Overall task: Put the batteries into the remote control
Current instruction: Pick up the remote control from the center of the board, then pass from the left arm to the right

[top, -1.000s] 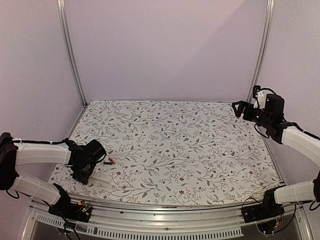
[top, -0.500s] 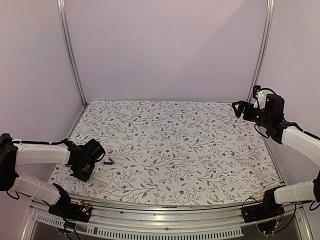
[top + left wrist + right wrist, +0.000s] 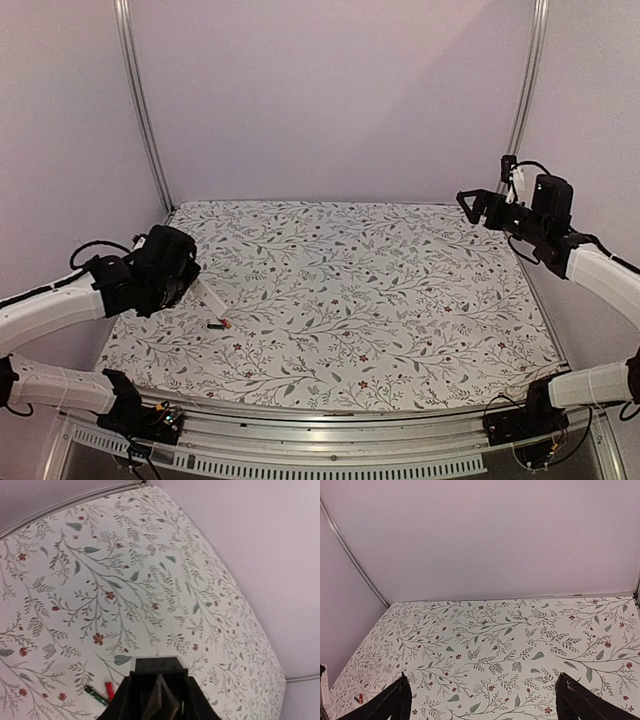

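My left gripper [image 3: 192,283] is shut on the white remote control [image 3: 208,298] and holds it tilted above the left side of the table. In the left wrist view the remote's end with the black patch [image 3: 158,664] sticks out between my shut fingers [image 3: 120,700]. Two small batteries [image 3: 217,325] lie on the cloth just below the remote's tip. In the left wrist view they show as one red [image 3: 109,690] and one dark greenish [image 3: 94,695]. My right gripper [image 3: 470,206] is open and empty, high at the right rear; it also shows in the right wrist view [image 3: 482,702].
The table is covered by a floral cloth [image 3: 360,290]. Plain walls and metal posts [image 3: 140,100] close in the back and sides. A metal rail [image 3: 330,420] runs along the near edge.
My left gripper has risen from the near-left table surface and moved back, lifting the remote off the cloth. The right gripper rose slightly. The batteries stayed put.
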Robot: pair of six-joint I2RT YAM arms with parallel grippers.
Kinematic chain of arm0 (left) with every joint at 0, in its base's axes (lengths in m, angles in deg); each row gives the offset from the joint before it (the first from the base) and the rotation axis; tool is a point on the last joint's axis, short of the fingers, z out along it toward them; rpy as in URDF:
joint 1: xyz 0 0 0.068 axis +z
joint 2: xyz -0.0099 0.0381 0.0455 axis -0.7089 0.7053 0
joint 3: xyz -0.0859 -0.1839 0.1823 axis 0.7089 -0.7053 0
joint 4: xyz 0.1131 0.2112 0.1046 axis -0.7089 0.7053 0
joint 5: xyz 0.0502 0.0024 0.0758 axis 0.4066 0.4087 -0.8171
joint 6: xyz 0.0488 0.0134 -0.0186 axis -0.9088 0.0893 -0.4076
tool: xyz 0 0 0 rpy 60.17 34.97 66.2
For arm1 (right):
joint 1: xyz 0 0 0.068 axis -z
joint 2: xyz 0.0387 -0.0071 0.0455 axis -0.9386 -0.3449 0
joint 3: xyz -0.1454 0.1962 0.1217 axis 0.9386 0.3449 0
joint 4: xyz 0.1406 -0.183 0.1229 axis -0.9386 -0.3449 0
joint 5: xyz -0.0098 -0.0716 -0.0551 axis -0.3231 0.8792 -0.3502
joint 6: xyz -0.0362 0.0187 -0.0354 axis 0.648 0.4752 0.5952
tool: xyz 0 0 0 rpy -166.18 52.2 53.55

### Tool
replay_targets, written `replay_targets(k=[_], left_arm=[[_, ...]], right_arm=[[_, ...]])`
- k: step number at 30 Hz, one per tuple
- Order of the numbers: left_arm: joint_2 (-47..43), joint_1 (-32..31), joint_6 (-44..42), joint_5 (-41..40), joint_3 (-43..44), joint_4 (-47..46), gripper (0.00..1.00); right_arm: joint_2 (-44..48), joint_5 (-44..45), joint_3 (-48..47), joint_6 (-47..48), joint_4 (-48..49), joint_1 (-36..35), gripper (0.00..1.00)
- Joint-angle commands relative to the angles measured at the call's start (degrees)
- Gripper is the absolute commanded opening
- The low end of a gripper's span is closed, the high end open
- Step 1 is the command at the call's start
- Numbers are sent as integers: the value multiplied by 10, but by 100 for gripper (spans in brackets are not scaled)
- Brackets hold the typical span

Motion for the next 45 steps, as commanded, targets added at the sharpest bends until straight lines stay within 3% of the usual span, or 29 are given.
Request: replay_targets(k=[1, 3, 6, 10, 14, 22, 28, 38, 45], left_arm=[[-36, -41, -421, -40, 21, -357, 0], [-38, -52, -544, 43, 7, -516, 0], [-13, -70, -644, 198, 14, -653, 0], [57, -105, -713, 361, 83, -697, 0], [110, -154, -762, 478, 136, -729, 0], [163, -193, -789, 531, 165, -792, 0], [175, -199, -775, 531, 163, -821, 0], [188, -199, -735, 527, 148, -871, 0], [181, -198, -727, 509, 124, -894, 0]], right_arm=[[3, -121, -35, 45, 6, -50, 98], [1, -187, -52, 98, 6, -97, 98], [-14, -254, -85, 155, 4, -183, 98], [-54, -280, -139, 212, -8, -277, 98], [-100, -332, -162, 185, 33, -311, 97], [-152, -357, -170, 169, 86, -372, 95], [-170, -392, -178, 153, 107, -378, 85], [-200, -416, -190, 124, 130, -385, 45], [-196, -425, -189, 125, 121, -385, 11]])
